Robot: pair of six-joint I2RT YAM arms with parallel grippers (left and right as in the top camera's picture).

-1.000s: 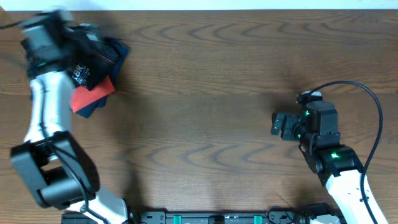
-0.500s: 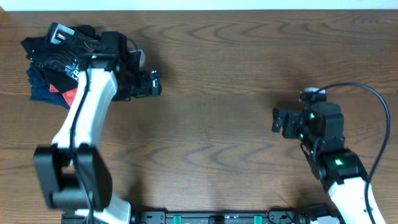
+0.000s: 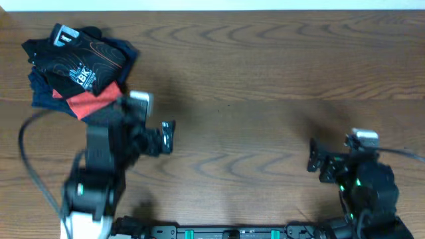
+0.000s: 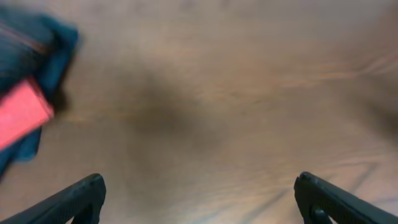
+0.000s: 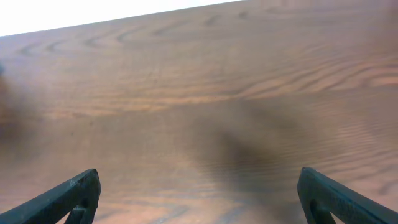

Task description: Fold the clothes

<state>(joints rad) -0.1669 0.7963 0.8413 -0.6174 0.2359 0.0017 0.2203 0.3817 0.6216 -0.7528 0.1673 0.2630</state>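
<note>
Jaws on both arms stand fully spread and hold nothing: the left gripper (image 3: 166,136) and the right gripper (image 3: 313,158) hang over bare table (image 3: 252,79). The jersey (image 3: 80,63) lies as a compact black bundle, lettering up, on top of a navy garment (image 3: 45,93) and a coral-red garment (image 3: 99,104); the left gripper is near the jersey, on its robot side and to its right, not touching, while the right gripper is well apart, far to the jersey's right. Judged: folding looks finished and stacked, so the next move calls only for parking the arms, or a left-arm tidy of loose edges.
</note>
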